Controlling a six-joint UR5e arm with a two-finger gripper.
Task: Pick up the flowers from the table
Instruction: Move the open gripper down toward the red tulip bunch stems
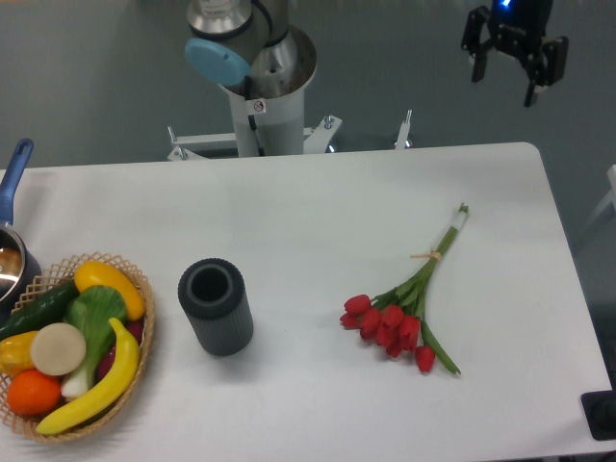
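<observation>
The flowers lie flat on the white table, right of centre. Their red buds point toward the front and their green stems run up and to the right, tied by a pale band. My gripper hangs high at the top right, beyond the table's far edge and well away from the flowers. Its two black fingers are spread apart, open, with nothing between them.
A dark grey ribbed cylinder cup stands upright left of the flowers. At the front left corner sits a wicker basket of fruit and vegetables, with a blue-handled pot behind it. The arm's base column rises behind the table.
</observation>
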